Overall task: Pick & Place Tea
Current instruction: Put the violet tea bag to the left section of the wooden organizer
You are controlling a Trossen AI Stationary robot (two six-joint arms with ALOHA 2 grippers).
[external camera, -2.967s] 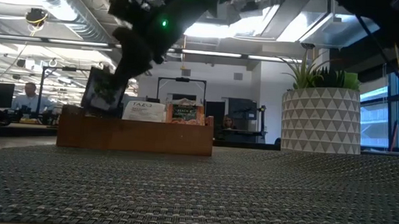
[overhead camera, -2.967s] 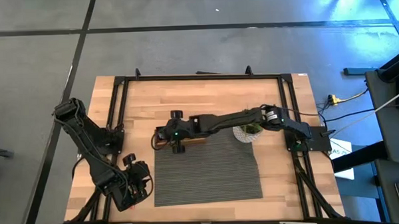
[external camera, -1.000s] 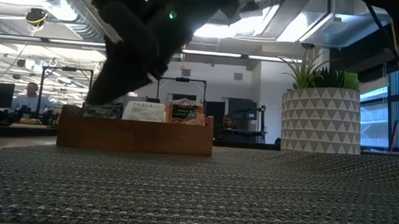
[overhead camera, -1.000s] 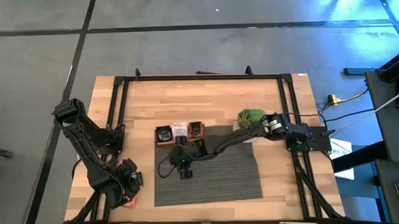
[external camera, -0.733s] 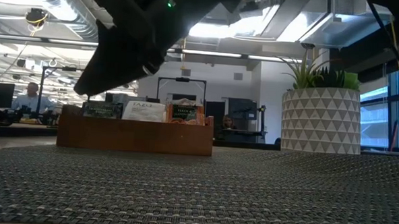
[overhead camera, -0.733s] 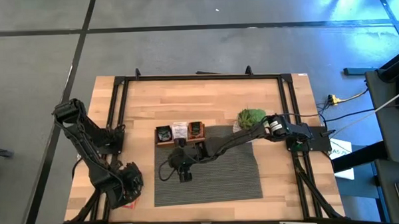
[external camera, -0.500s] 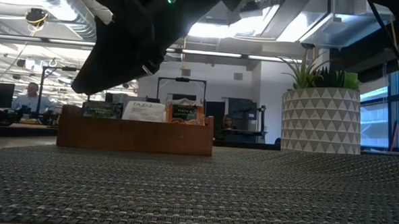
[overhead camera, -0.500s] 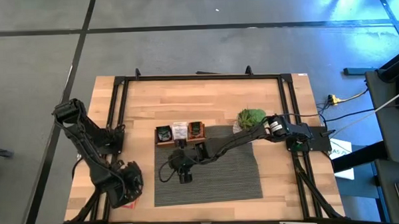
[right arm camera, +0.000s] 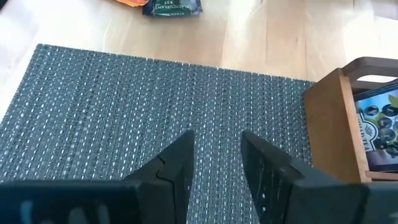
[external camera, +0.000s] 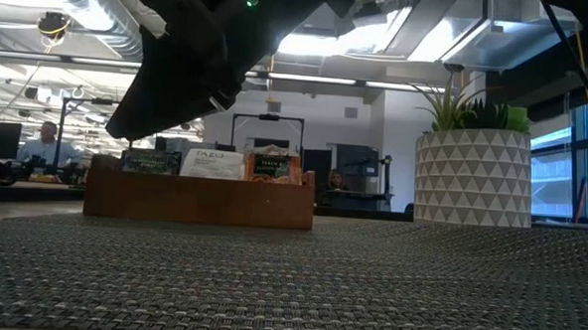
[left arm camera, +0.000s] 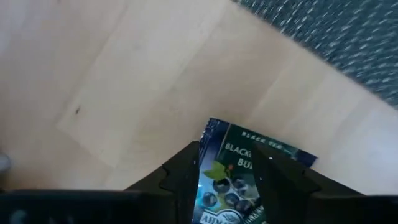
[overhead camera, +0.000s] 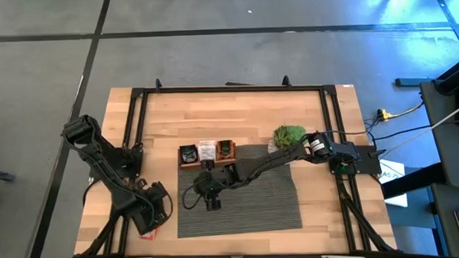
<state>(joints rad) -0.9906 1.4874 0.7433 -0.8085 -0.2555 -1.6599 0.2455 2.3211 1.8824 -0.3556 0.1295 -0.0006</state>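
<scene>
The dark tea bag (left arm camera: pixel 249 167) sits by the near left corner of the surface (overhead camera: pixel 237 113), just off the corner of the grey mat (overhead camera: pixel 255 208). My left tool (left arm camera: pixel 225 155) is right on it, with one finger on each side. I cannot tell if the fingers are pinching the bag or only standing around it. I think they straddle it this way so they can squeeze its edges.

A red tea bag (overhead camera: pixel 147 234) lies close by, near the same edge.

The wooden tray (overhead camera: pixel 208 164) stands at the far edge of the mat, with tea bags upright in its boxes.

My right tool (right arm camera: pixel 214 155) hangs over the mat just in front of the tray. Its fingers are apart and hold nothing. I think it waits there, out of the left arm's way.
</scene>
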